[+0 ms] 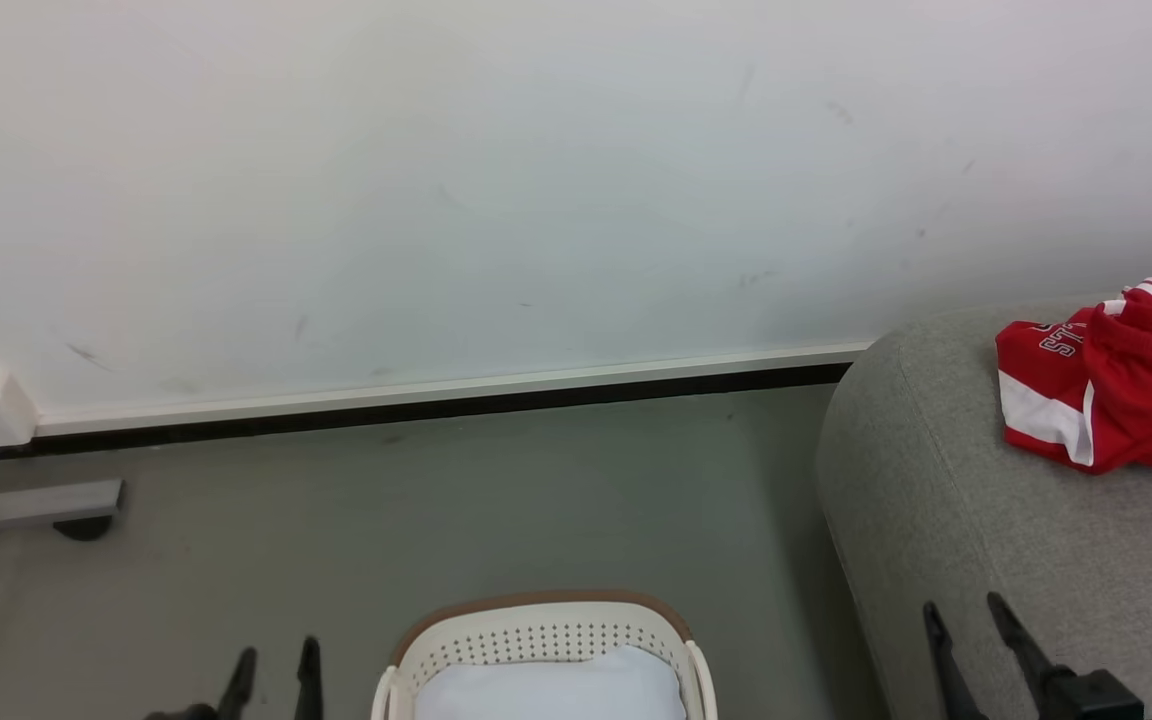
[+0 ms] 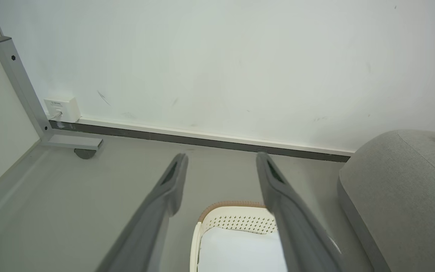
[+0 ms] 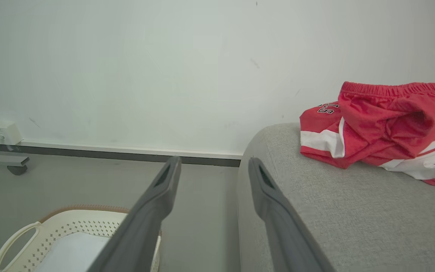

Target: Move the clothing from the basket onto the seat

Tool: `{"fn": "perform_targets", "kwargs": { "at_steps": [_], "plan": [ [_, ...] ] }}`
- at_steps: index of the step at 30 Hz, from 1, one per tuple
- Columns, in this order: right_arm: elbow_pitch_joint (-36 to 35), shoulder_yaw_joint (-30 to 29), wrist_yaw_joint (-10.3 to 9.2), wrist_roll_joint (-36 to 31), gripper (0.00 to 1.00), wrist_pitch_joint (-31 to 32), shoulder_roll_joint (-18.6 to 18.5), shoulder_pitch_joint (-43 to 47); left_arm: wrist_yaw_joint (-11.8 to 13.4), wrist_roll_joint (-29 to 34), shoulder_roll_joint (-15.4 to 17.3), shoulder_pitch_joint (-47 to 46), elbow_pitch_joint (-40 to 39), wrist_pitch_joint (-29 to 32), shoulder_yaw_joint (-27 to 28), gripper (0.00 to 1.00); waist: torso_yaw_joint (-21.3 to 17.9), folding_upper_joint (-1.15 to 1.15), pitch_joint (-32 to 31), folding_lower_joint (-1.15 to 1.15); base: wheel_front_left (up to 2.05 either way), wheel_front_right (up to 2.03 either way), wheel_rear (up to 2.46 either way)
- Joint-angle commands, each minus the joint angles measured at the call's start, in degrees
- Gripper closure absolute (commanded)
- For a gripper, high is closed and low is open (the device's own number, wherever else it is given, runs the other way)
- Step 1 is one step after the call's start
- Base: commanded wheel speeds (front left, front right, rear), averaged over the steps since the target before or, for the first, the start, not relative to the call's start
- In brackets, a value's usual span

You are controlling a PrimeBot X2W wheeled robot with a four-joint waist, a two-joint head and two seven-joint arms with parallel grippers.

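Clothing: red garments heaped on the seat, well apart from the basket, so the transfer looks done
Basket: on the floor beside the seat, its pale lining bare
Left gripper: fingers spread wide, holding nothing, beside the basket
Right gripper: fingers spread wide, empty, over the seat's edge, clear of the garments

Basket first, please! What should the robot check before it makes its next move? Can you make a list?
1. Clothing on the seat: ok, the red pile rests on the grey fabric.
2. Basket free of red clothes: cannot tell, its near part is cut off; the part in view holds pale lining.
3. Left claw open, empty: ok.
4. Right claw open, empty: ok.
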Motion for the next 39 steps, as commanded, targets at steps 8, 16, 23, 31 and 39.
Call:
{"fn": "perform_targets", "kwargs": {
  "at_steps": [8, 16, 23, 31, 39],
  "plan": [
    [1.1, -1.0, -0.01, 5.9, 1.00, 1.9, 0.2, 0.1, -0.6, -5.1, -0.6, -0.3, 1.4, 1.9, 0.8, 1.00, 0.2, 0.00, 0.1, 0.01, 0.00, 0.00, 0.00],
    [-0.2, -1.7, -0.01, 15.0, 1.00, 4.0, 0.2, -0.1, -1.5, -13.1, -0.9, -0.9, 0.4, 4.0, 1.6, 1.00, 0.4, 0.00, 0.2, 0.01, 0.00, 0.00, 0.00],
    [-1.2, -2.4, -0.02, 22.3, 1.00, 5.6, 0.1, -0.3, -2.2, -19.5, -1.1, -1.4, -0.3, 5.7, 2.4, 1.00, 0.7, 0.00, 0.3, 0.01, 0.00, 0.00, 0.00],
    [-2.1, -3.2, -0.03, 29.9, 1.00, 7.5, 0.1, -0.7, -3.0, -26.2, -1.3, -2.1, -1.0, 7.5, 3.2, 1.00, 0.9, 0.00, 0.5, 0.01, 0.00, 0.00, 0.00],
    [-2.8, -3.8, -0.04, 36.1, 1.00, 9.0, 0.1, -0.9, -3.6, -31.6, -1.5, -2.6, -1.4, 9.1, 4.0, 1.00, 1.2, 0.00, 0.6, 0.01, 0.00, 0.00, 0.00]
  ]
}}
